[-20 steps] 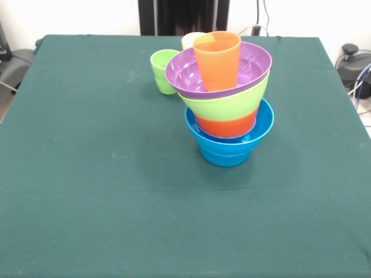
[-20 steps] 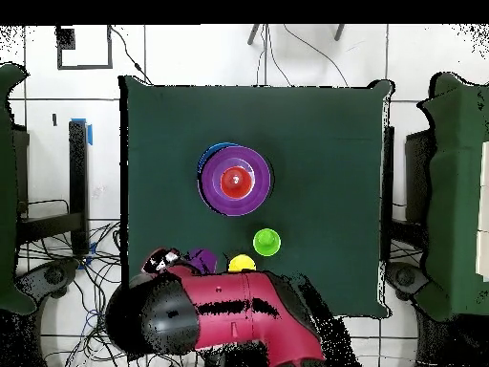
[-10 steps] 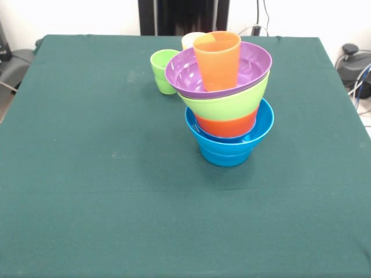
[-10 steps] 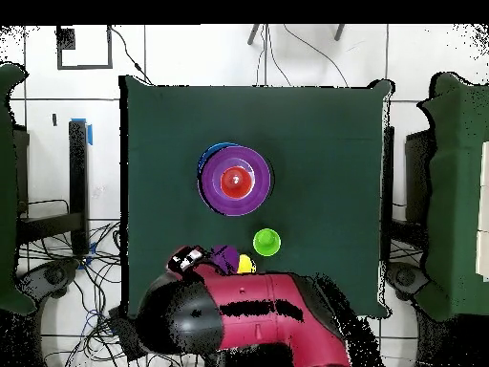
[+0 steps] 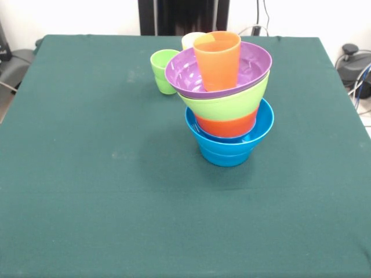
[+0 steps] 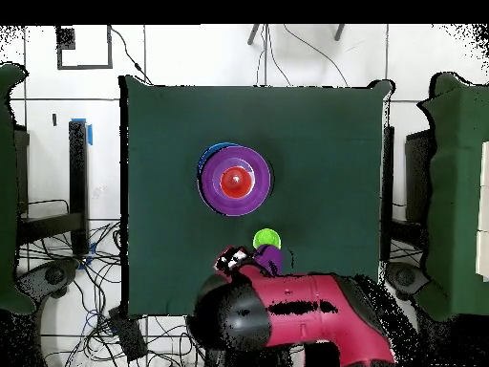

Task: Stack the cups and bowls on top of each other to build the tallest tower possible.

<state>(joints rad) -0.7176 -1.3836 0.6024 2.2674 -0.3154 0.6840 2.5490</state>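
The tower [image 5: 227, 104] stands right of the table's middle: a light blue bowl [image 5: 227, 145] at the bottom, then an orange bowl [image 5: 227, 125], a lime green bowl [image 5: 223, 105] and a tilted purple bowl [image 5: 184, 72] with an orange cup [image 5: 218, 58] upright in it. From above, the tower [image 6: 235, 180] shows as purple rings around a red centre. A green cup [image 5: 164, 70] and a yellow cup [image 5: 190, 39] stand behind it. In the overhead view my gripper [image 6: 250, 256] is at the table's near edge, shut on a purple cup [image 6: 269, 256], just below the green cup [image 6: 266, 238]. The front view shows no gripper.
The red and black arm [image 6: 287, 311] covers the table's bottom edge in the overhead view and hides the yellow cup there. The green tablecloth [image 5: 87, 174] spreads to the left and front of the tower.
The arm has swung right along the table's edge in the overhead view, carrying the purple cup to just below the green cup. The tower and the standing cups have not moved.
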